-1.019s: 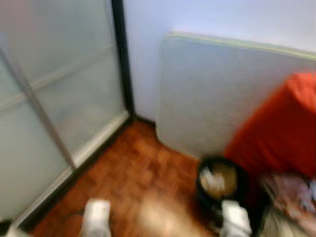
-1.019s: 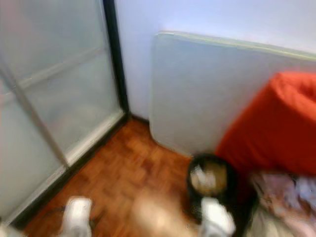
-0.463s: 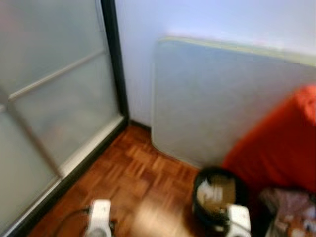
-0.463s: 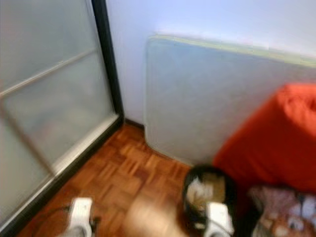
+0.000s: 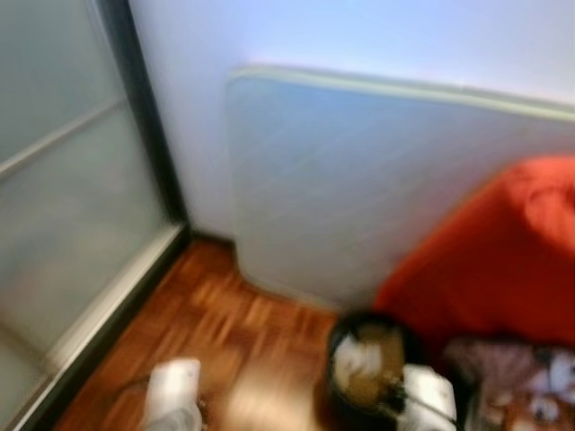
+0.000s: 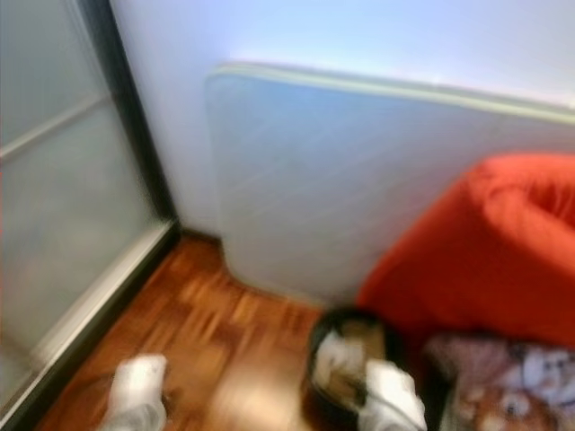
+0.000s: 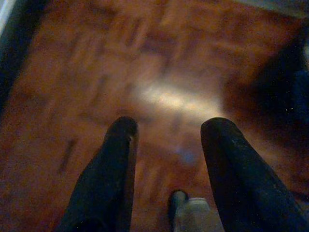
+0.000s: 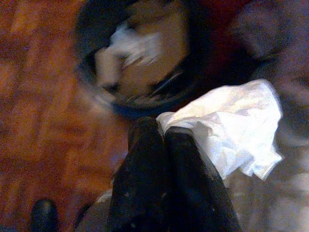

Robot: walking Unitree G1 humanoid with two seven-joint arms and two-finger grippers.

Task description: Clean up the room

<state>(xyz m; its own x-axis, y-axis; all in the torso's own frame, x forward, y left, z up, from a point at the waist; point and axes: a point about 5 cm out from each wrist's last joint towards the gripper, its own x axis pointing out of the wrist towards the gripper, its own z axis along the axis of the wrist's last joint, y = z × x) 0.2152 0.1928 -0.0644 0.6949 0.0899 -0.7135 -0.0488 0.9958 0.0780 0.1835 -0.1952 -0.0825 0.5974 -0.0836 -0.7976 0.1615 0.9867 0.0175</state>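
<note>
At lower left of the left eye view, the left gripper (image 7: 169,130) hangs over bare parquet floor (image 5: 225,332), its 2 fingers spread and empty. Lower right, the right gripper (image 8: 161,133) pinches a crumpled white tissue (image 8: 231,125). The black bin (image 8: 140,53), already holding rubbish, lies just ahead of that gripper, so the right arm is nearer.

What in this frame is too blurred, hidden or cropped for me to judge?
- Bin contents: head views are motion-blurred; pale and brown scraps, unidentifiable.
- Bin's near side: right arm covers it in the left eye view.
- White crumpled tissue: right end effector covers its pinched part in the right wrist view.
- Patterned heap below the orange beanbag: blurred, cut by the frame edge.
</note>
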